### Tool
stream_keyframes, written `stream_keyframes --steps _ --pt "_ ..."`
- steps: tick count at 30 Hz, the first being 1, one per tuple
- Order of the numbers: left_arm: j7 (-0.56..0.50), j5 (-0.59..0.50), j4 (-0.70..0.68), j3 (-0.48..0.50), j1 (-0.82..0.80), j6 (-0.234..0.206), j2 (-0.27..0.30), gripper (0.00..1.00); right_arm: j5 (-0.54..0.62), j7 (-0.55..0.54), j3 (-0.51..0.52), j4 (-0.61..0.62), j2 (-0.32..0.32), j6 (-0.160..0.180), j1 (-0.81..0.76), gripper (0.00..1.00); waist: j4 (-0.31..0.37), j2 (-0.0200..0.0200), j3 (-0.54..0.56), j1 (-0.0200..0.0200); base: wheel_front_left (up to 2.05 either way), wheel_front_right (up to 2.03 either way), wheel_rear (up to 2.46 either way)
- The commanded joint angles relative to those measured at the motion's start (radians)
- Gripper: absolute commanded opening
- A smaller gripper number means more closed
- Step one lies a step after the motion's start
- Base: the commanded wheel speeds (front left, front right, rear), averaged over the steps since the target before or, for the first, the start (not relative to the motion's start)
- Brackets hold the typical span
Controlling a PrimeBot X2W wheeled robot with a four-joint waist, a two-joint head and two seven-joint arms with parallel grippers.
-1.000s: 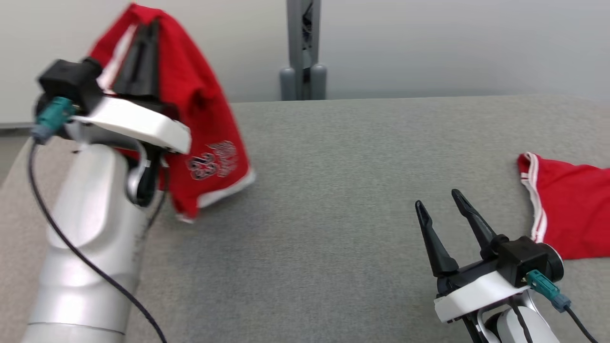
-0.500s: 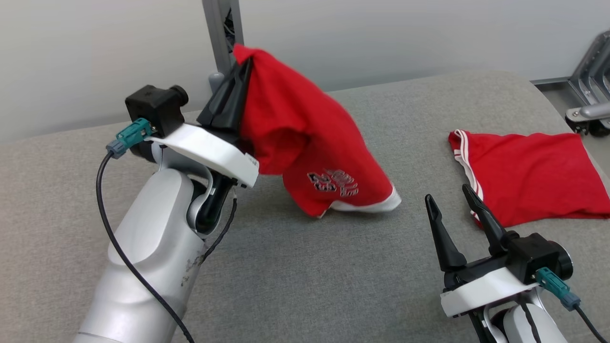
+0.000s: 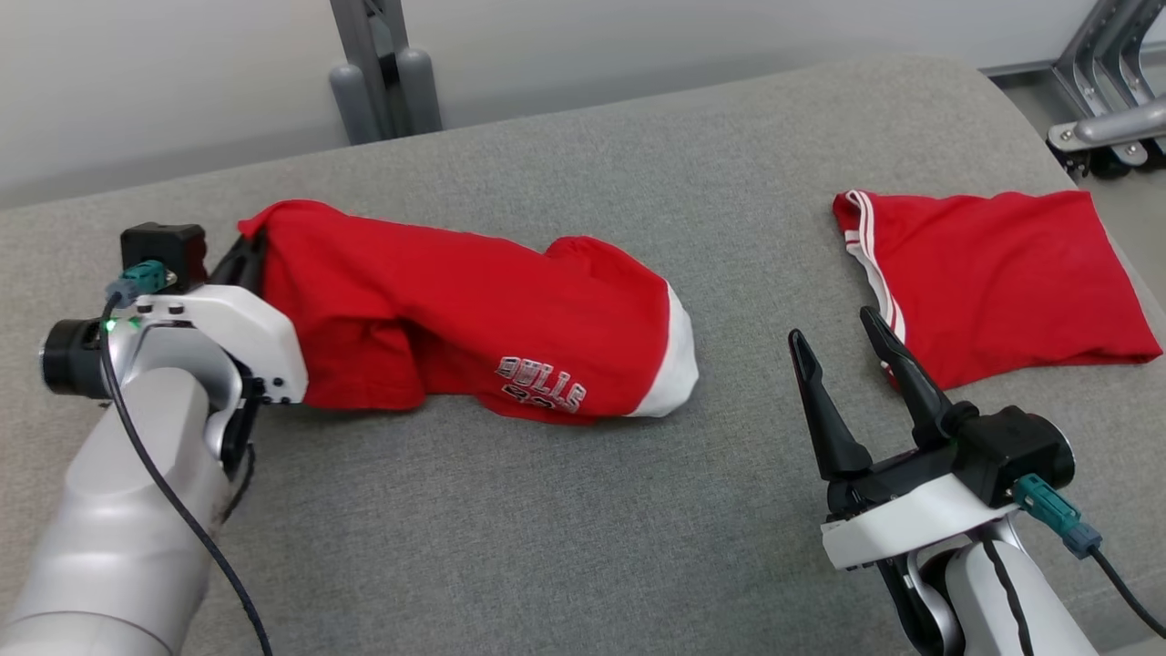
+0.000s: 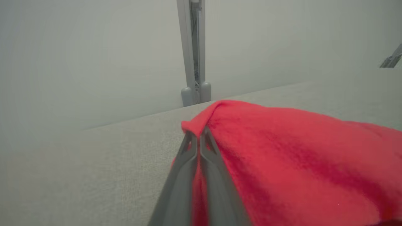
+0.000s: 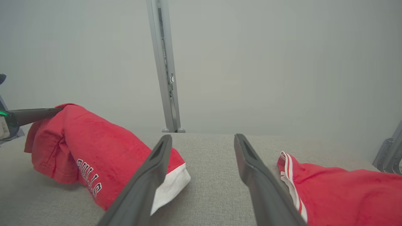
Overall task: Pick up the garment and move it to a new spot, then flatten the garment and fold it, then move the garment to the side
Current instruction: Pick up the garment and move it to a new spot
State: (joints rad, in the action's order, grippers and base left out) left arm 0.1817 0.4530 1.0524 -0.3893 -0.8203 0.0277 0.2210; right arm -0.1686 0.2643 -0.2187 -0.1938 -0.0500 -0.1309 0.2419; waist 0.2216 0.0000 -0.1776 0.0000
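Red Bulls garment (image 3: pixel 474 301) is lying bunched, left gripper (image 3: pixel 250 248) clenching its corner, right gripper (image 3: pixel 831 326) gaping empty; flattening is likely falling due.

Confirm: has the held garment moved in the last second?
Yes, downward. The garment hung level with the grey post; now it lies on the table below its base, left gripper shut on it.

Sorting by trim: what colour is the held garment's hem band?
White hem band, best in head view.
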Motion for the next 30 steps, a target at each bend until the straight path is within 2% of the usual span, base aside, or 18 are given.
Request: stream_keyframes --steps 1,6,12,17,22,27,30 --pt "0.012 -0.018 0.040 -0.007 -0.028 -0.019 0.016 1.00 -0.005 0.000 0.000 -0.001 -0.003 0.000 0.011 1.00 0.006 0.0000 -0.015 0.0000 0.00 0.00 0.00" --pt "0.054 -0.006 0.116 0.007 -0.068 -0.024 0.009 1.00 -0.006 0.000 0.006 -0.011 -0.003 0.000 0.014 1.00 -0.013 0.0000 -0.011 0.0000 0.00 0.00 0.00" --pt "0.082 -0.006 0.101 0.021 -0.066 -0.029 0.015 1.00 0.007 0.000 0.022 -0.016 -0.004 0.000 -0.004 1.00 -0.056 0.0000 0.026 0.0000 0.00 0.00 0.00" --pt "0.082 -0.066 -0.145 0.074 0.046 -0.071 0.042 1.00 0.030 0.000 0.050 -0.016 -0.004 0.000 -0.032 1.00 -0.118 0.0000 0.075 0.0000 0.00 0.00 0.00" --pt "0.083 -0.142 -0.414 0.154 0.231 -0.108 0.036 1.00 0.045 0.000 0.081 -0.010 -0.008 0.000 -0.069 1.00 -0.181 0.0000 0.122 0.0000 0.00 0.00 0.00" --pt "0.083 -0.207 -0.659 0.246 0.442 -0.127 -0.013 1.00 0.052 0.000 0.093 0.008 -0.015 0.000 -0.100 1.00 -0.227 0.0000 0.152 0.0000 0.00 0.00 0.00" --pt "0.083 -0.240 -0.785 0.297 0.569 -0.108 -0.068 1.00 0.052 0.000 0.101 0.015 -0.018 0.000 -0.114 1.00 -0.242 0.0000 0.161 0.0000 0.00 0.00 0.00"
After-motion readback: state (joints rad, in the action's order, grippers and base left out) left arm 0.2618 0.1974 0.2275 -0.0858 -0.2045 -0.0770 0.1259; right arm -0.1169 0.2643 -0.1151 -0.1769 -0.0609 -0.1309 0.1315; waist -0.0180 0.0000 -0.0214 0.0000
